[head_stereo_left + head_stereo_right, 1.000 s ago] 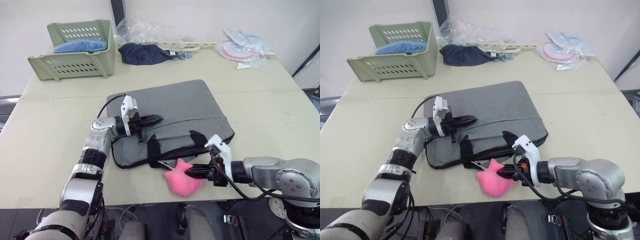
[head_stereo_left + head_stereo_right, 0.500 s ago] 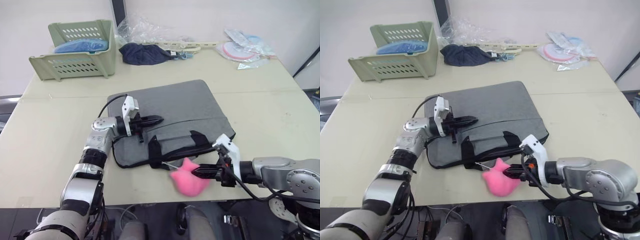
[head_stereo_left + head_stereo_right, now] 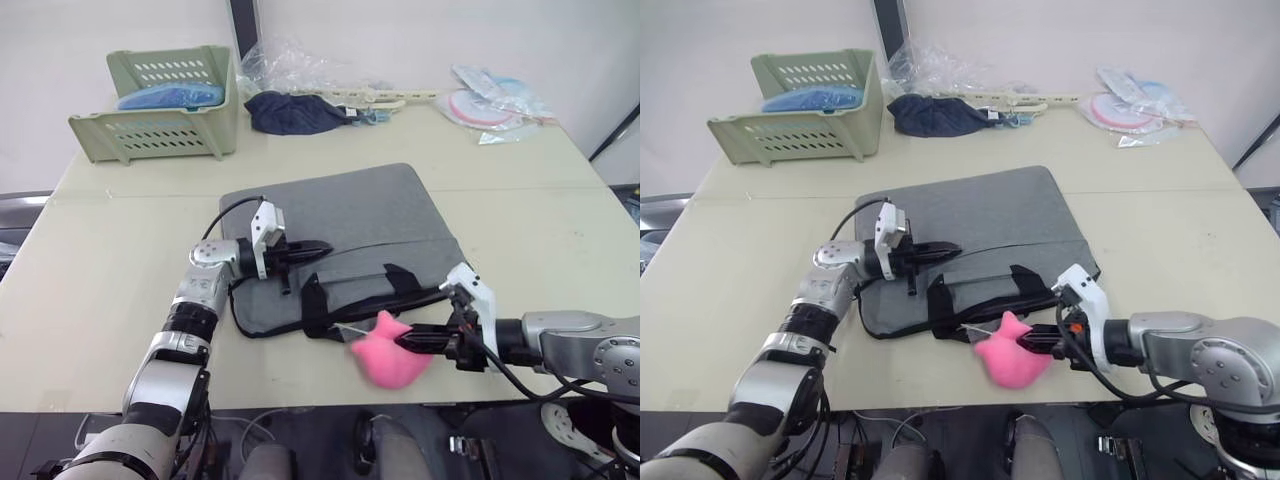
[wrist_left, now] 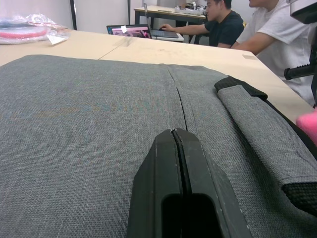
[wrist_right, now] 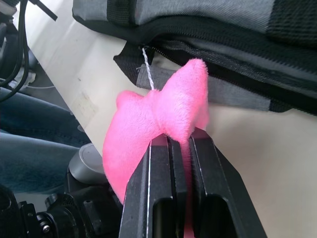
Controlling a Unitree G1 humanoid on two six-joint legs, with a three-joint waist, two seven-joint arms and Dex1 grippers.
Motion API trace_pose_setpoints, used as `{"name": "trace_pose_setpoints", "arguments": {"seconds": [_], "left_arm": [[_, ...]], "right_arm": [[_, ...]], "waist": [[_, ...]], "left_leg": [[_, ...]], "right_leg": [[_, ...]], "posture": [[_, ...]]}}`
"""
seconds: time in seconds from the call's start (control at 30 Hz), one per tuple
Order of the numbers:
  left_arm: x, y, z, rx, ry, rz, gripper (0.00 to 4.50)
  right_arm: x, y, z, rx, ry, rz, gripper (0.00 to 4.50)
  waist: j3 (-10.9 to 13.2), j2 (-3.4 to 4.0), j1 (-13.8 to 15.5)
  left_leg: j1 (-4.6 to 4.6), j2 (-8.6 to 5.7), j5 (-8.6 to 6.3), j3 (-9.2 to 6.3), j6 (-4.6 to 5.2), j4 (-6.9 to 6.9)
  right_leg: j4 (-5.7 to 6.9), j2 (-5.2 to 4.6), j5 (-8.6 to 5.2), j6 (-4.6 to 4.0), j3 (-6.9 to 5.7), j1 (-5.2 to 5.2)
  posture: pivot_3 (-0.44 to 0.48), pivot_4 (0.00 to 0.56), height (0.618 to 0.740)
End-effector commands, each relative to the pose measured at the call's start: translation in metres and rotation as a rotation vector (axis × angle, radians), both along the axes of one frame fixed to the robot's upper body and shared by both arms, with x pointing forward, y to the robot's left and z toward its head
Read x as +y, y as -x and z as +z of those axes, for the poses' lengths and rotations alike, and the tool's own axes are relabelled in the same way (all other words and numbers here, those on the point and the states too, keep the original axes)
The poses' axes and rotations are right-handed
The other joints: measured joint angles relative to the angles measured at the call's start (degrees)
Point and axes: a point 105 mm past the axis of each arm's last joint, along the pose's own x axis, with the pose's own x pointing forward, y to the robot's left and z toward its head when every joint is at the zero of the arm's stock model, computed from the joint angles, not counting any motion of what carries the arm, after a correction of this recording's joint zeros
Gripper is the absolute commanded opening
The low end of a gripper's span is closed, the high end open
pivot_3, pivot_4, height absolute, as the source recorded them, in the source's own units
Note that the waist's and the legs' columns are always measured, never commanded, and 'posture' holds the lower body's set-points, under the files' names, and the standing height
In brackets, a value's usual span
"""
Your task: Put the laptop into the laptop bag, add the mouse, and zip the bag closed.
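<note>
left gripper (image 3: 318,246) jaws closed, on laptop bag (image 3: 350,215) | right gripper (image 3: 412,343) jaws pinching pink lump (image 3: 388,356) at worktop (image 3: 100,260) edge

My right gripper (image 3: 408,344), pinching the pink plush (image 3: 388,358), is further right than a second ago, and the plush has travelled with it along the near edge of the bag (image 3: 340,235).

laptop bag (image 3: 350,225): 1 | pink plush (image 3: 388,358): 1 | green basket (image 3: 160,125): 1 | navy cloth (image 3: 295,110): 1
</note>
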Motion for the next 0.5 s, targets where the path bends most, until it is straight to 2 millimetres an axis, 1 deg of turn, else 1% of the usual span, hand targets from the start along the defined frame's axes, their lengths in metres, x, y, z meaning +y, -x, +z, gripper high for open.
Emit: {"name": "trace_pose_setpoints", "arguments": {"seconds": [0.03, 0.13, 0.43, 0.5], "left_arm": [[0.009, 0.019, -0.066, 0.223, -0.112, 0.005, 0.00], [0.011, 0.019, -0.068, 0.228, -0.116, 0.008, 0.00], [0.011, 0.019, -0.070, 0.232, -0.124, 0.009, 0.00], [0.011, 0.019, -0.070, 0.233, -0.126, 0.009, 0.00]], "right_arm": [[-0.014, 0.002, 0.010, -0.033, 0.033, -0.030, 0.08], [-0.026, 0.001, 0.012, -0.032, 0.060, -0.061, 0.08], [-0.045, 0.000, 0.014, -0.029, 0.100, -0.109, 0.08], [-0.052, -0.001, 0.014, -0.030, 0.115, -0.129, 0.08]], "waist": [[-0.07, 0.08, 0.00], [-0.22, 0.14, -0.03], [-0.35, 0.24, -0.01], [-0.37, 0.26, 0.07]], "left_leg": [[0.00, 0.00, -0.01, 0.00, 0.01, 0.00], [0.02, 0.00, -0.01, 0.00, 0.02, -0.02], [0.10, 0.00, -0.03, -0.01, 0.06, -0.02], [0.14, 0.00, -0.04, -0.03, 0.07, -0.02]], "right_leg": [[-0.01, 0.00, 0.00, 0.00, 0.00, 0.00], [-0.02, 0.00, 0.00, 0.00, 0.00, 0.02], [-0.08, 0.00, 0.00, 0.00, 0.00, 0.14], [-0.09, 0.00, 0.00, 0.00, -0.02, 0.20]], "posture": [[0.000, 0.150, 0.740], [0.000, 0.150, 0.740], [0.000, 0.150, 0.740], [0.000, 0.150, 0.740]]}}
